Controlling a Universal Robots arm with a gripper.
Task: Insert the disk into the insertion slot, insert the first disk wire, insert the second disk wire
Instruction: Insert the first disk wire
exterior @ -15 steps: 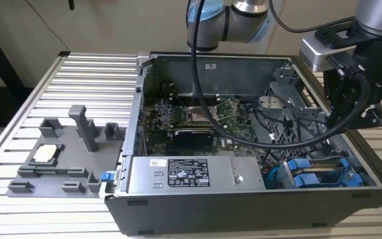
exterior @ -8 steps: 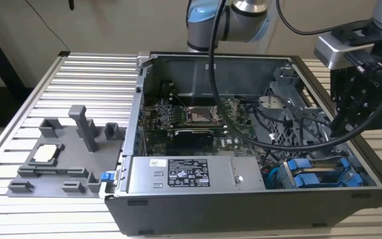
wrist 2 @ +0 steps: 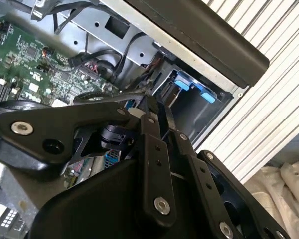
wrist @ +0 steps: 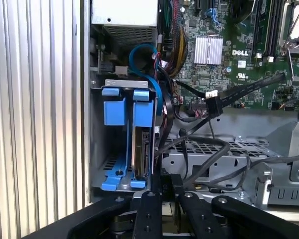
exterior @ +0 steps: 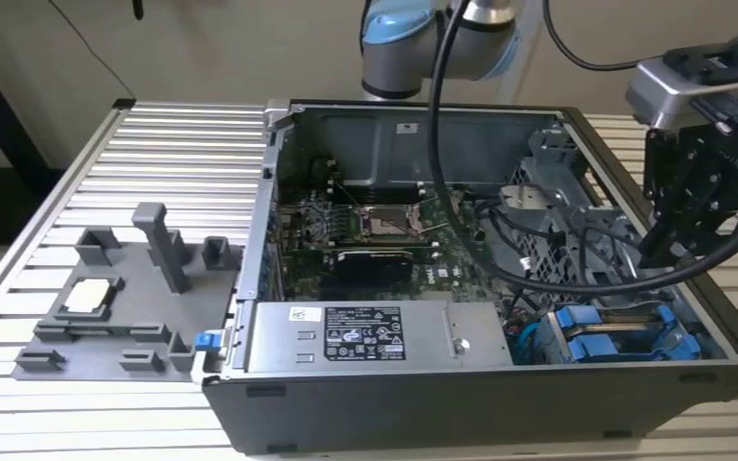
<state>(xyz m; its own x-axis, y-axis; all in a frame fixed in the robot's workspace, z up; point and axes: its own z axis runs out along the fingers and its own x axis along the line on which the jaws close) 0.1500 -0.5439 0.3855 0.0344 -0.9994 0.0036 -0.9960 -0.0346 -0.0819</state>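
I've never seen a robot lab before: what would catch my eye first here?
An opened computer case lies on the slatted table, green motherboard bare. Bright blue plastic carriers sit in the drive bay at its corner toward the exterior view's right, and the black claw hangs near them.

Exterior view: looking down from high and well back over the whole open computer case (exterior: 472, 403) | first wrist view: hanging close above the insertion slot (wrist: 96, 144), facing into it | second wrist view: looking close, obliquely, across the motherboard (wrist 2: 35, 69) | all three sharing slot and motherboard.
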